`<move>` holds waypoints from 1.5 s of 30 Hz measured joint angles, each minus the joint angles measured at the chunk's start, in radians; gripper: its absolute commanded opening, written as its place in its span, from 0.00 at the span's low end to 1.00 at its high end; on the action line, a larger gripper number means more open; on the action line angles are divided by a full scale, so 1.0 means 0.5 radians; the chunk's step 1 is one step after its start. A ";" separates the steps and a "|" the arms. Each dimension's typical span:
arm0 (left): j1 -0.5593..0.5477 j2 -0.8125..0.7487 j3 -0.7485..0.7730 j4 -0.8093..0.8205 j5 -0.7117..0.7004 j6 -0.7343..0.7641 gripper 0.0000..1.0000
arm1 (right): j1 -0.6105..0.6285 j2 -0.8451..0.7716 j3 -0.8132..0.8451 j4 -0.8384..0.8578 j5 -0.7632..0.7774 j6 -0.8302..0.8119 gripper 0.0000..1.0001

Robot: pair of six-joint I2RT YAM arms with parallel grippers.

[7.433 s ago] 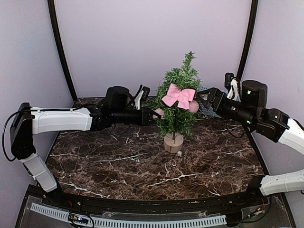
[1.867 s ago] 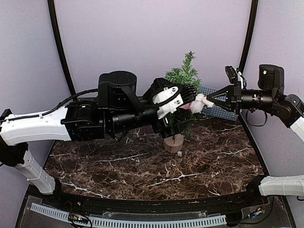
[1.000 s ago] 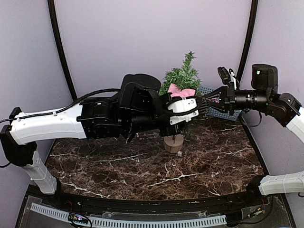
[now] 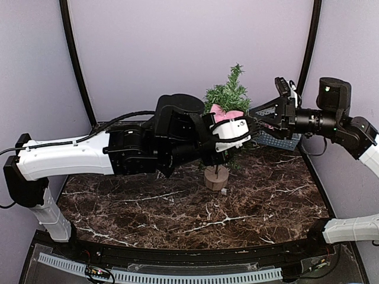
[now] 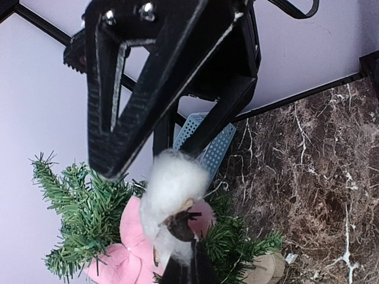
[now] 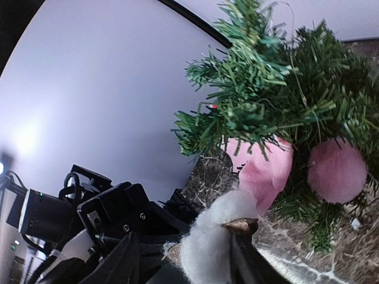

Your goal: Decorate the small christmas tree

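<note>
The small christmas tree (image 4: 228,94) stands mid-table on its wooden disc base (image 4: 216,177), with a pink bow (image 4: 227,113) and a pink ball (image 6: 336,170) on it. A white cotton tuft (image 5: 174,189) with a brown husk hangs just right of the tree. My left gripper (image 5: 183,263) reaches across in front of the tree and is shut on the tuft's lower end. My right gripper (image 6: 185,236) faces it with its jaws spread. The tuft (image 6: 216,245) rests against one of the right gripper's fingers (image 6: 249,260), and the other finger is clear of it.
A light blue perforated tray (image 4: 278,141) lies at the back right behind the grippers. The left arm (image 4: 160,145) spans the table at tree height. Curved purple walls close in the back and sides. A small white scrap (image 4: 224,191) lies by the tree base.
The left arm rose and swung right across the tree to meet the right gripper. The cotton tuft, held before by the right gripper, is now gripped by the left, and the right jaws have spread.
</note>
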 measured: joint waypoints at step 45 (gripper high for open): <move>0.278 -0.386 -0.158 -0.069 0.800 -2.192 0.00 | 0.753 -0.082 -0.272 0.549 1.092 -0.436 0.36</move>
